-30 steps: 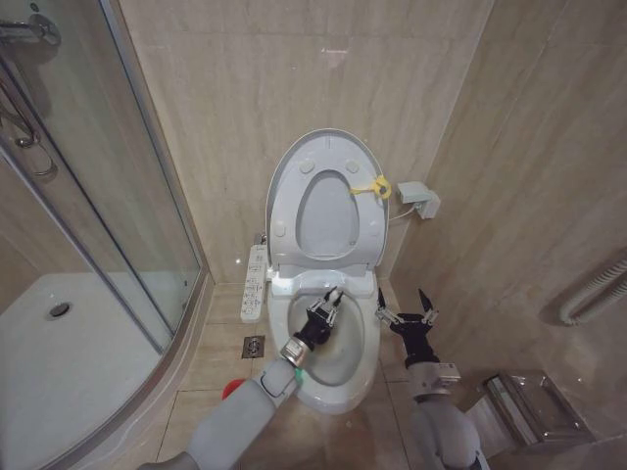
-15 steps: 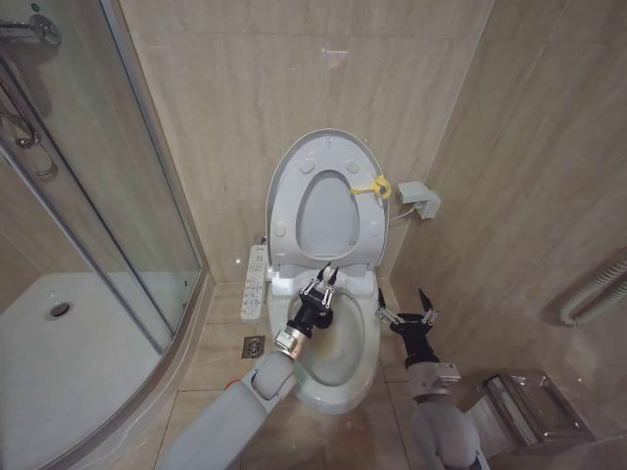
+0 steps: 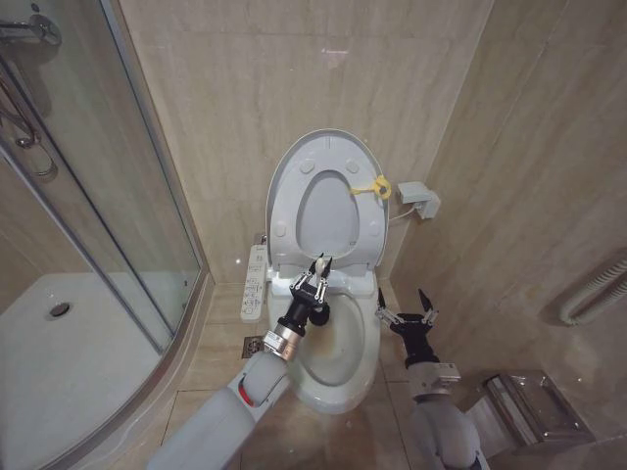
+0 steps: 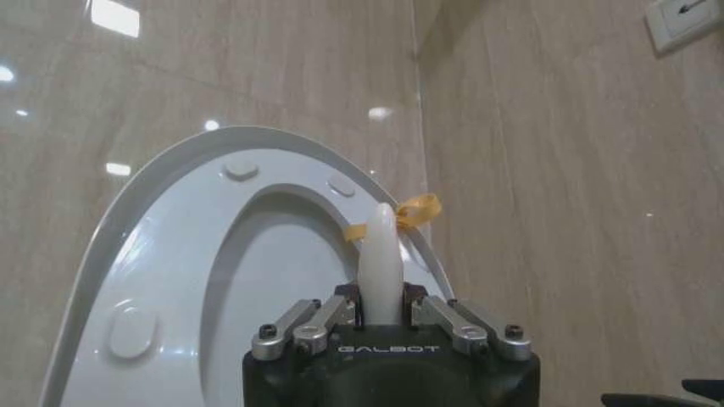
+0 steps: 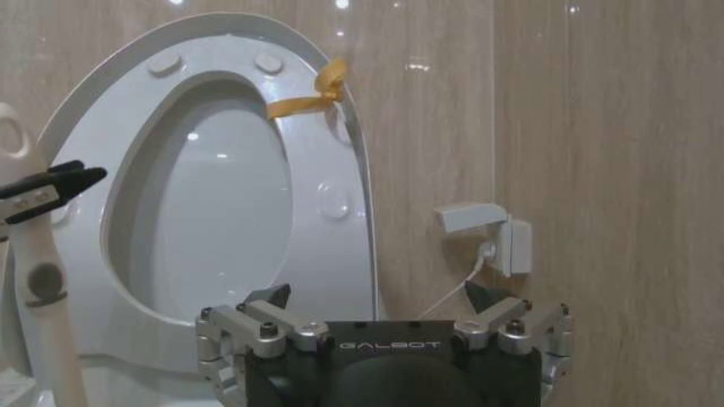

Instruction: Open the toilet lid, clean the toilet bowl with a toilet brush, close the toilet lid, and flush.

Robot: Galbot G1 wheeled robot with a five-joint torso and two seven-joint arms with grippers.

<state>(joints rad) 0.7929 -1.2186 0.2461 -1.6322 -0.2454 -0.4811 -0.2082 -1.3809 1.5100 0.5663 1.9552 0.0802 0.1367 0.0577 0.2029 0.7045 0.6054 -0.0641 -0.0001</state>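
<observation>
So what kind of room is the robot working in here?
A small tiled bathroom, it seems: a toilet bowl with its toilet lid raised against the wall, a glass shower enclosure beside it, and a chrome paper holder.

- The toilet lid [image 3: 325,157], glossy white, stands raised against the far wall with the ring seat up against it; a yellow tag [image 3: 376,185] hangs at its right rim.
- The toilet bowl [image 3: 338,345], white oval, lies open below, button panel [image 3: 254,282] on its left.
- The toilet brush [image 4: 381,264]: a white handle, upright over the bowl's far edge.
</observation>
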